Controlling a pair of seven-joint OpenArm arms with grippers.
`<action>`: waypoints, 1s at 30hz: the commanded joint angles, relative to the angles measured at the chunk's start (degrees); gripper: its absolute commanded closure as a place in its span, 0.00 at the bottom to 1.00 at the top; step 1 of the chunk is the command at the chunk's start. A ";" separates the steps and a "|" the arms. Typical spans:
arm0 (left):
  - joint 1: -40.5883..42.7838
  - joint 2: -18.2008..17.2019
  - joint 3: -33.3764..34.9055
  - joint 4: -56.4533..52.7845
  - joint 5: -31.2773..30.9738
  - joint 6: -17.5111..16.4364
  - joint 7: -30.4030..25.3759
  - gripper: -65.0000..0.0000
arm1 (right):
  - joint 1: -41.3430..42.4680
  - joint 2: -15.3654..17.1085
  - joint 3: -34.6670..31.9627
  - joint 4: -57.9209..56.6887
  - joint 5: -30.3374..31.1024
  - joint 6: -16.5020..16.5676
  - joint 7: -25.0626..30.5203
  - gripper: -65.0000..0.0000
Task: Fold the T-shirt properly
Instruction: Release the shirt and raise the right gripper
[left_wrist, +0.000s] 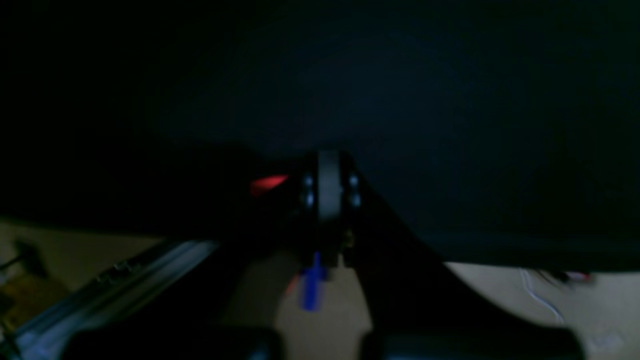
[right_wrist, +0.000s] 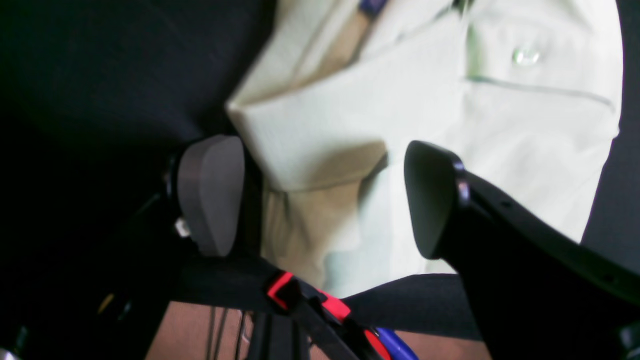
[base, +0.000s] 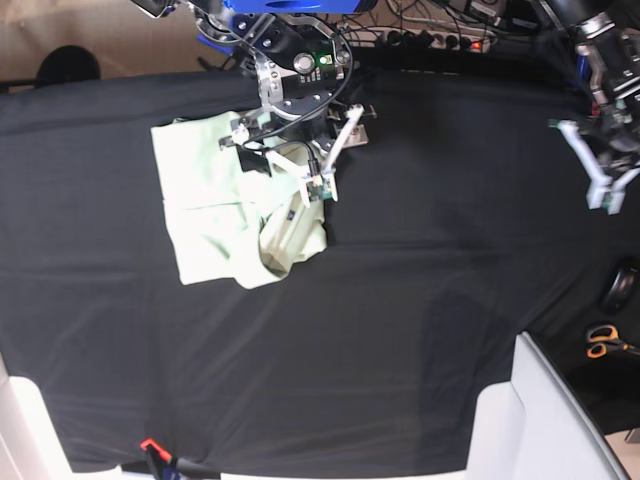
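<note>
The pale mint-green T-shirt (base: 225, 205) lies partly folded on the black table cover (base: 420, 250), left of centre, with a raised crumpled fold at its right lower corner. In the right wrist view the shirt (right_wrist: 425, 90) fills the upper middle, with a blue tag (right_wrist: 372, 5) at the top edge. My right gripper (right_wrist: 320, 200) is open, with a folded shirt edge between its grey pads (right_wrist: 212, 195); in the base view it (base: 322, 178) is over the shirt's right edge. My left gripper (left_wrist: 328, 187) is shut and empty over the black cover, at the far right in the base view (base: 600, 170).
Orange-handled scissors (base: 603, 342) and a black round object (base: 620, 290) lie at the right edge. A white panel (base: 560, 420) stands at the front right. Cables and power strips (base: 440, 40) run along the back edge.
</note>
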 joint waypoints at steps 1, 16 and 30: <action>-1.34 -0.89 0.00 1.99 0.05 0.56 3.65 0.88 | 0.45 -0.55 0.20 2.08 -0.85 -0.23 0.89 0.26; -3.36 -2.03 8.79 -2.41 -43.38 0.56 17.36 0.07 | 0.01 -0.46 22.62 7.18 -0.76 9.66 1.50 0.19; -11.54 3.77 27.78 -14.10 -43.99 0.56 17.54 0.06 | -1.40 -6.27 52.07 14.57 -0.76 39.72 5.46 0.19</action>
